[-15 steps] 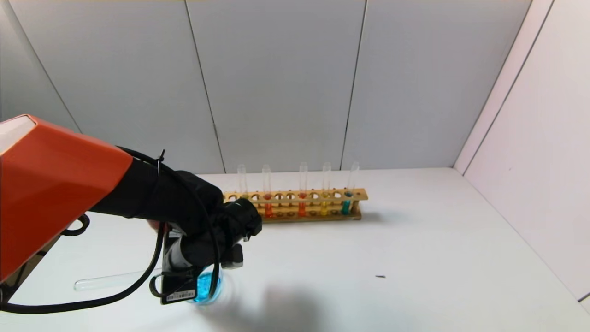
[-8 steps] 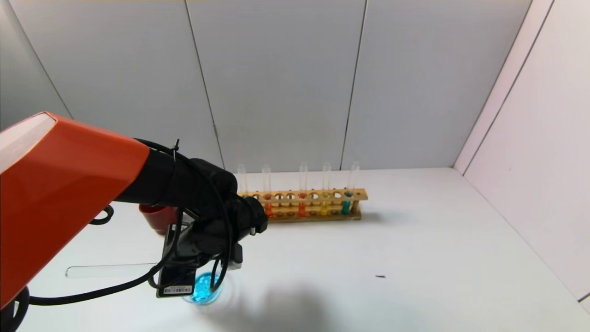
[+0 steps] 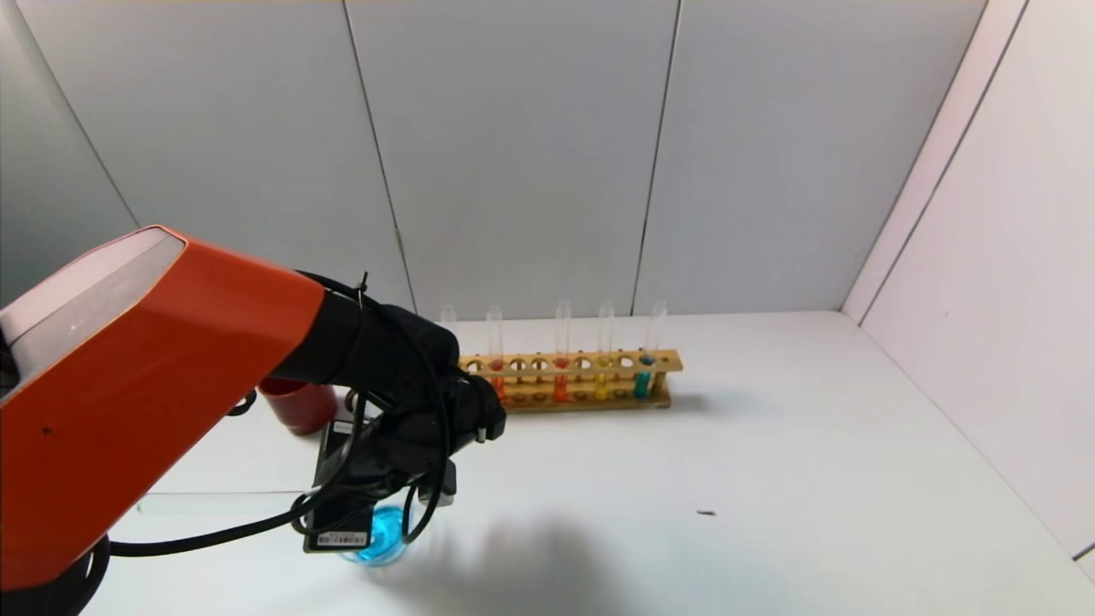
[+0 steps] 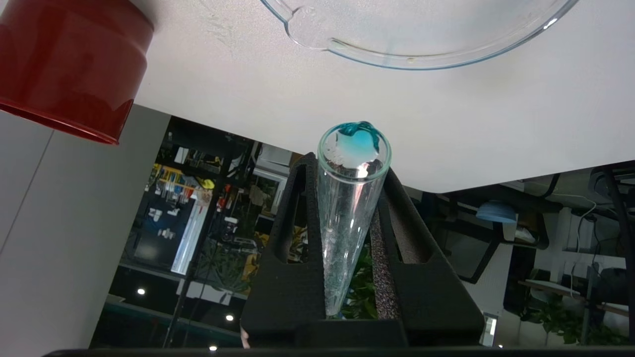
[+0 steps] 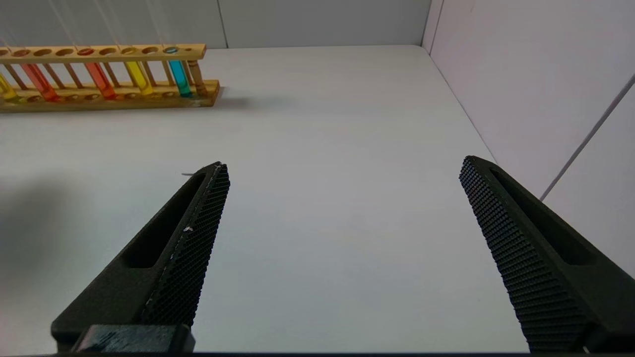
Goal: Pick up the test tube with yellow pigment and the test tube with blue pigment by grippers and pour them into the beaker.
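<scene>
two grippers are on record, only one at work. in the head view the left gripper (image 3: 376, 505) is mostly masked by its own black wrist and cables, so its jaws cannot be read there; the left wrist view settles it: jaws clamped together on the test tube with blue pigment (image 4: 349, 213), one pad (image 4: 384, 258) pressed to each side of the glass. the tube is nearly drained, with just a blue film at its open mouth, which points toward the beaker (image 4: 412, 39). in that view only part of the beaker's rim and pour lip shows, cut off at the frame edge. in the head view the beaker (image 3: 381, 535) sits at about 7 o'clock on the table (image 3: 770, 445), half hidden behind the wrist, with cyan liquid in it. the tube (image 3: 214, 503) shows there as a faint clear line lying roughly level, running toward 9 o'clock from the gripper.

the left arm reaches in from 9 o'clock, orange shell high, wrist bent down over the beaker.

the red cup (image 3: 295, 404) stands behind the arm, partly covered; the left wrist view shows its side plainly. the rack (image 3: 573, 381) stands at 12 o'clock; the test tube with yellow pigment (image 5: 6, 87) is cut off at the frame edge in the right wrist view, at the rack's 9 o'clock end.

the right gripper (image 5: 342, 218) appears only in its own view, jaws wide apart, holding nothing, over bare table at about 4 o'clock.
</scene>
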{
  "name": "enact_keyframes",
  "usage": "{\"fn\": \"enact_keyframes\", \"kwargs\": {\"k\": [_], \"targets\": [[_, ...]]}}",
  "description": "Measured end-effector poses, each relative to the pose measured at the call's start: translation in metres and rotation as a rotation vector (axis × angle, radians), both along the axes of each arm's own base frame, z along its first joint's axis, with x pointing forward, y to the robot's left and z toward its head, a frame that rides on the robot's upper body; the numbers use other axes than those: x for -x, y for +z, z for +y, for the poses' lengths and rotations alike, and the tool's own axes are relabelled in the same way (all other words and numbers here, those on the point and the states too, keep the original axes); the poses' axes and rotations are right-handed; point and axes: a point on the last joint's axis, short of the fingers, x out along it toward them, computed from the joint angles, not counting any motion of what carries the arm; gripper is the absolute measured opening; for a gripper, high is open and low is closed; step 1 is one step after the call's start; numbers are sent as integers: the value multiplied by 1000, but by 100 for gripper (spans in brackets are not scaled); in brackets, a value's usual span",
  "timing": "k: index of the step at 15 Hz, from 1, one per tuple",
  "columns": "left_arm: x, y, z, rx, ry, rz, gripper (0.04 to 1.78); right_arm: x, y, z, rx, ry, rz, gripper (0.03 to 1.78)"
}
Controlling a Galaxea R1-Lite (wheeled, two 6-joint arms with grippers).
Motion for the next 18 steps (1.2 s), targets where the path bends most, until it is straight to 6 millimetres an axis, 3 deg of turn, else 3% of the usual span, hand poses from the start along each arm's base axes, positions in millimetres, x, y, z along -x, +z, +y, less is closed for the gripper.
{"fn": "enact_keyframes", "kwargs": {"k": [18], "targets": [[3,1,-4,0,-12,1,31,0,0,0,0,-1,0,170]]}}
